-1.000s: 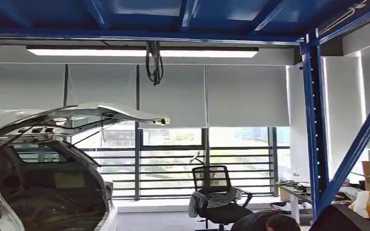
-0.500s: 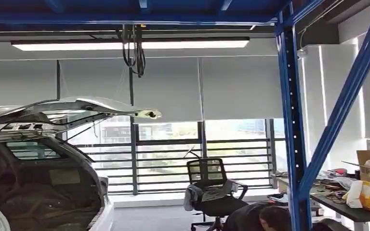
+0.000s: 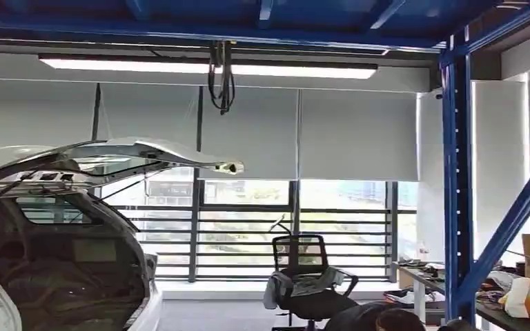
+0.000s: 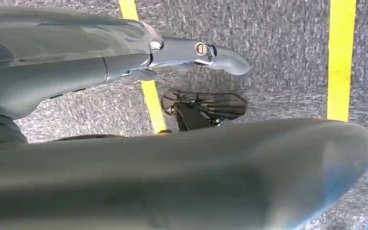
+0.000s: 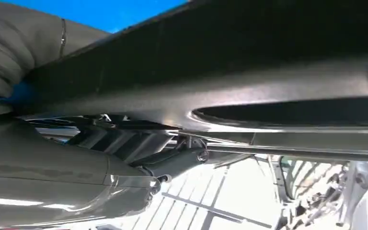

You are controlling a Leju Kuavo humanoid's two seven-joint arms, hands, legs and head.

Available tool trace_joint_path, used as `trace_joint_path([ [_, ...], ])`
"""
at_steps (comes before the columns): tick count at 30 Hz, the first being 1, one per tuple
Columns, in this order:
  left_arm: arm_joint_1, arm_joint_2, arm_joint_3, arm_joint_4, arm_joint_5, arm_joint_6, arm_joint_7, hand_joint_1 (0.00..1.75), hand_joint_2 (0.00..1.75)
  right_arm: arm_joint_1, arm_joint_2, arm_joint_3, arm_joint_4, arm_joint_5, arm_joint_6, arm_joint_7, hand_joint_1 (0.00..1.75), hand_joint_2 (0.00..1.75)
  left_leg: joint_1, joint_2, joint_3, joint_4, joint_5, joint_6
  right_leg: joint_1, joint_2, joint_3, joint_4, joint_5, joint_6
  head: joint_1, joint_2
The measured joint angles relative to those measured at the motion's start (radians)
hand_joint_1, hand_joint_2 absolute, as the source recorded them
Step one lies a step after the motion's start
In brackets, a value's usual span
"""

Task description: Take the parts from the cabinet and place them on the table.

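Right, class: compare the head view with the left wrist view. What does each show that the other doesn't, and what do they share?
Head view: a white car with its hatch raised, an office chair, a blue steel post, a ceiling light and a cluttered desk. Left wrist view: the robot hand over yellow floor lines. Shared: the grey floor, and possibly the blue post, a blue strip at the wrist picture's edge.
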Motion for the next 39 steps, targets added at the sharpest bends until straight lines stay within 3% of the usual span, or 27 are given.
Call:
trace_joint_path([
  [1,0.0,0.0,0.0,0.0,0.001,0.0,0.0,0.0,1.75,-0.002,0.0,0.0,0.0,0.001,0.0,0.0,1.75,1.75,-0.002,-0.001,0.003,0.0,-0.001,-0.001,0.003,0.0,0.048,-0.096,0.046,-0.009,0.0,0.0],
  [2,0.0,-0.003,0.0,0.0,0.001,0.0,0.0,0.0,1.75,-0.004,0.0,0.0,0.0,0.002,0.0,0.002,1.75,1.75,0.0,-0.001,0.003,-0.001,-0.002,-0.001,0.008,-0.005,0.071,-0.144,0.04,-0.026,0.001,0.0],
  [3,-0.001,-0.004,0.0,0.0,0.003,0.0,0.0,0.0,1.75,-0.005,0.0,0.001,0.0,0.002,0.0,0.004,1.75,1.75,-0.006,-0.001,-0.003,0.002,-0.002,-0.004,0.012,-0.009,0.072,-0.159,0.048,-0.035,0.0,0.0],
  [6,0.003,-0.01,0.0,0.0,0.006,0.0,0.0,0.0,1.75,-0.007,-0.001,0.001,-0.001,0.003,0.0,0.006,1.75,1.75,0.001,0.0,-0.001,-0.004,0.002,-0.013,0.017,-0.006,0.074,-0.162,0.052,-0.043,0.0,0.0],
  [7,0.002,-0.01,0.0,0.0,0.006,0.0,0.0,0.0,1.75,-0.007,-0.001,0.002,-0.001,0.003,0.0,0.006,1.75,1.75,-0.004,-0.001,0.0,-0.002,-0.005,-0.019,0.004,-0.009,0.082,-0.179,0.06,-0.052,0.0,0.0],
  [8,0.002,-0.01,0.0,0.0,0.006,0.0,0.0,0.0,1.75,-0.007,-0.001,0.003,-0.001,0.003,0.0,0.006,1.75,1.75,-0.003,-0.001,-0.003,0.008,-0.019,-0.029,0.0,-0.01,0.087,-0.187,0.064,-0.054,0.0,0.0],
  [9,0.001,-0.01,0.0,0.0,0.006,0.0,0.0,0.0,1.75,-0.009,-0.001,0.004,-0.001,0.003,0.0,0.006,1.75,1.75,0.004,-0.001,-0.022,0.054,-0.054,-0.038,-0.004,-0.012,0.087,-0.189,0.066,-0.057,0.0,0.0],
  [11,0.004,-0.01,0.0,0.0,0.005,0.0,0.003,0.0,1.75,-0.007,-0.001,0.005,-0.001,0.003,0.0,0.006,1.75,1.75,0.023,0.0,-0.087,0.204,-0.125,-0.055,-0.01,-0.014,0.086,-0.189,0.066,-0.056,0.0,0.0],
  [12,0.005,-0.01,0.0,0.0,0.005,0.0,0.003,0.0,1.75,-0.006,-0.001,0.006,0.0,0.003,0.002,0.006,1.75,1.75,0.031,0.0,-0.109,0.255,-0.137,-0.064,-0.015,-0.014,0.086,-0.189,0.066,-0.055,0.0,0.0],
  [13,0.006,-0.01,0.0,0.0,0.005,0.0,0.003,0.0,1.75,-0.006,-0.001,0.007,0.002,0.003,0.002,0.006,1.75,1.75,0.039,0.0,-0.113,0.267,-0.13,-0.072,-0.02,-0.014,0.087,-0.188,0.066,-0.051,0.0,0.0],
  [14,0.006,-0.01,0.0,0.0,0.005,0.0,0.003,0.0,1.75,-0.005,0.0,0.008,0.002,0.003,0.002,0.006,1.75,1.75,0.047,0.0,-0.098,0.236,-0.104,-0.081,-0.026,-0.013,0.087,-0.188,0.066,-0.045,0.0,0.0],
  [16,0.004,-0.01,0.0,0.0,0.005,0.0,0.003,0.0,1.75,-0.005,-0.001,0.01,0.002,0.003,0.002,0.006,1.75,1.75,0.064,0.001,-0.02,0.076,-0.016,-0.101,-0.041,-0.01,0.089,-0.183,0.061,-0.026,0.0,0.0],
  [17,0.004,-0.01,0.0,0.0,0.004,0.0,0.003,0.0,1.75,-0.005,-0.001,0.01,0.002,0.003,0.002,0.005,1.75,1.75,0.072,0.0,0.012,0.007,0.001,-0.112,-0.045,-0.009,0.089,-0.178,0.056,-0.014,0.0,0.0],
  [18,0.004,-0.013,0.0,0.002,0.003,0.0,0.003,0.0,1.75,-0.006,-0.001,0.01,0.001,0.003,0.002,0.004,1.75,1.75,0.061,-0.004,0.02,-0.006,-0.011,-0.112,-0.04,-0.005,0.084,-0.17,0.054,-0.001,0.0,0.0],
  [22,0.006,-0.013,0.0,0.002,0.0,0.002,0.005,0.0,1.75,-0.004,-0.001,0.011,0.002,0.003,0.003,0.003,1.75,1.75,0.055,-0.003,0.014,-0.001,-0.013,-0.074,-0.046,-0.007,0.088,-0.184,0.063,0.02,-0.001,0.0],
  [23,0.004,-0.013,0.0,0.002,-0.002,0.003,0.005,0.0,1.75,-0.004,-0.002,0.01,0.002,0.003,0.003,0.002,1.75,1.75,0.056,-0.001,0.016,-0.004,-0.01,-0.065,-0.049,-0.011,0.085,-0.17,0.047,0.022,-0.001,0.0],
  [25,0.001,-0.013,0.0,0.002,-0.002,0.003,0.005,0.0,1.75,-0.005,-0.002,0.009,0.002,0.003,0.003,0.001,1.75,1.75,0.05,0.0,0.016,-0.004,-0.01,-0.051,-0.042,-0.011,0.032,-0.05,-0.025,0.013,-0.001,0.0],
  [26,0.001,-0.013,0.0,0.002,-0.002,0.003,0.005,0.0,1.75,-0.004,-0.002,0.009,0.002,0.003,0.003,0.001,1.75,1.75,0.048,0.001,0.016,-0.004,-0.011,-0.05,-0.039,-0.011,0.013,-0.008,-0.043,0.011,-0.001,0.0],
  [31,0.001,-0.013,0.0,0.002,-0.002,0.003,0.005,0.0,1.75,-0.004,-0.002,0.009,0.002,0.003,0.003,0.001,1.75,1.75,0.048,0.001,0.016,-0.004,-0.011,-0.05,-0.039,-0.011,0.013,-0.008,-0.043,0.011,-0.001,0.0],
  [33,0.001,-0.013,0.0,0.002,-0.002,0.003,0.005,0.0,1.75,-0.004,-0.002,0.009,0.002,0.003,0.003,0.001,1.75,1.75,0.047,0.001,0.016,-0.004,-0.011,-0.048,-0.038,-0.011,0.001,0.017,-0.054,0.011,-0.001,0.0],
  [34,0.003,-0.013,0.0,0.002,-0.003,0.003,0.005,0.0,1.75,-0.001,-0.002,0.009,0.003,0.003,0.003,0.001,1.75,1.75,0.039,0.001,0.016,-0.004,-0.011,-0.043,-0.032,-0.011,-0.043,0.113,-0.085,0.006,-0.001,0.0],
  [35,0.003,-0.013,0.0,0.002,-0.003,0.003,0.005,0.0,1.75,-0.001,-0.002,0.009,0.004,0.002,0.003,0.0,1.75,1.75,0.036,0.001,0.016,-0.004,-0.012,-0.041,-0.03,-0.011,-0.053,0.132,-0.086,0.004,-0.001,0.0],
  [36,0.002,-0.013,0.0,0.002,-0.006,0.002,0.002,0.0,1.75,-0.002,-0.003,0.009,0.004,-0.001,0.009,-0.005,1.75,1.75,0.016,-0.002,0.023,-0.004,-0.015,-0.034,0.0,-0.009,0.037,-0.068,0.042,-0.041,-0.001,0.0],
  [37,0.003,-0.015,0.0,0.002,-0.009,0.0,0.0,0.0,1.75,-0.006,-0.008,0.008,0.0,-0.005,0.01,-0.008,1.75,1.75,0.019,-0.001,0.014,-0.003,-0.014,-0.037,0.02,-0.011,0.07,-0.156,0.059,-0.066,0.0,0.001],
  [39,0.004,-0.016,0.0,0.003,-0.01,0.0,0.001,0.0,1.75,-0.007,-0.008,0.006,-0.002,-0.006,0.011,-0.01,1.75,1.75,0.015,0.001,0.016,-0.007,-0.011,-0.044,0.016,-0.011,0.076,-0.174,0.061,-0.068,-0.001,0.0],
])
